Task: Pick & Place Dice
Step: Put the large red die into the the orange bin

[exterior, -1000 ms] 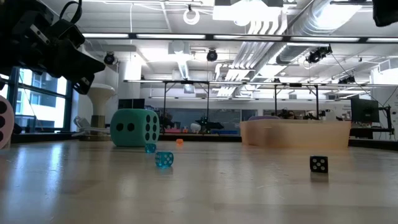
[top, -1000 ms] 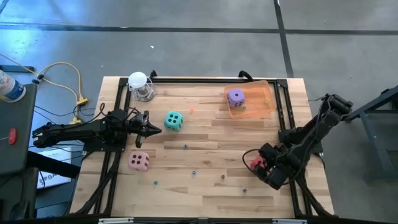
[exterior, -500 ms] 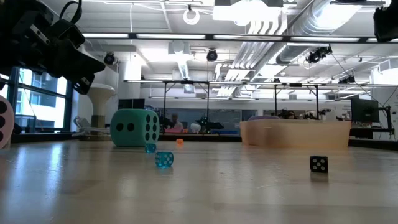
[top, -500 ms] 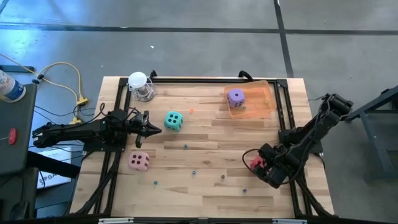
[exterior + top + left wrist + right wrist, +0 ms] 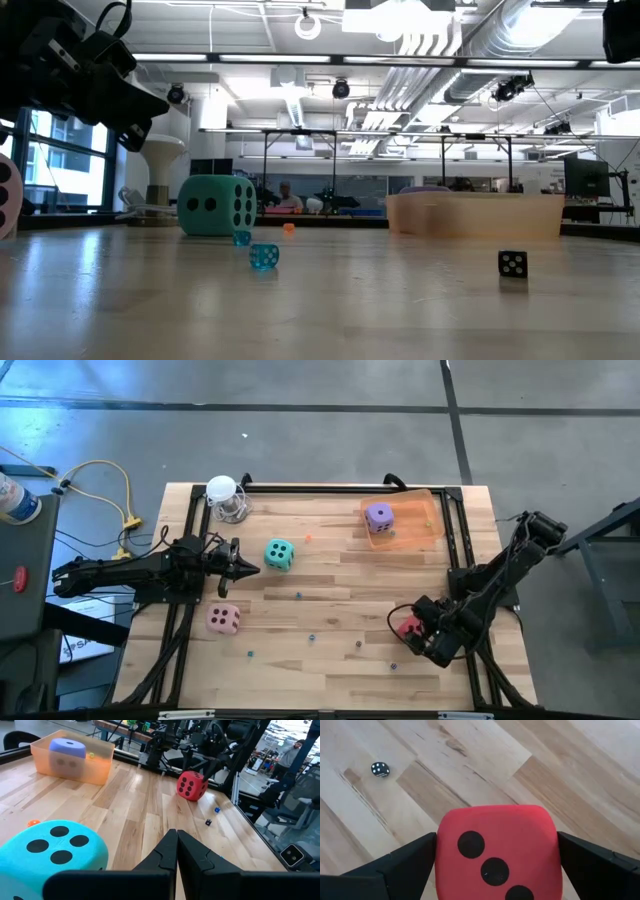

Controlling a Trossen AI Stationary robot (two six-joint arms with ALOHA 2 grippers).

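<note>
Starting at the near edge of the wooden bench [image 5: 330,585], the right end effector [image 5: 418,632] sits low by the near right corner with its fingers spread wide on either side of the red die [image 5: 409,626]. In the right wrist view that die [image 5: 497,851] fills the gap between the two dark fingers [image 5: 400,865], three pips showing on its face, though I can't tell if the pads actually press on it or just flank it. A tiny black die [image 5: 380,769] lies on the wood a bit beyond it, and a few small coloured beads are scattered over the near half of the bench. Over on the near left there's the pink die [image 5: 223,619], sitting free on the bench. Further back on the left, the left end effector [image 5: 252,568] is clenched tight with nothing in it, its tip pointing at the teal die [image 5: 279,555] and stopping just beside it. From the left wrist the teal die [image 5: 50,852] looms right next to the closed fingers [image 5: 165,851]. At the far side, the purple die [image 5: 378,517] rests inside the orange translucent bin [image 5: 425,510] near the far right corner. A white bulb-shaped thing on a clear base [image 5: 225,495] stands at the far left corner.
</note>
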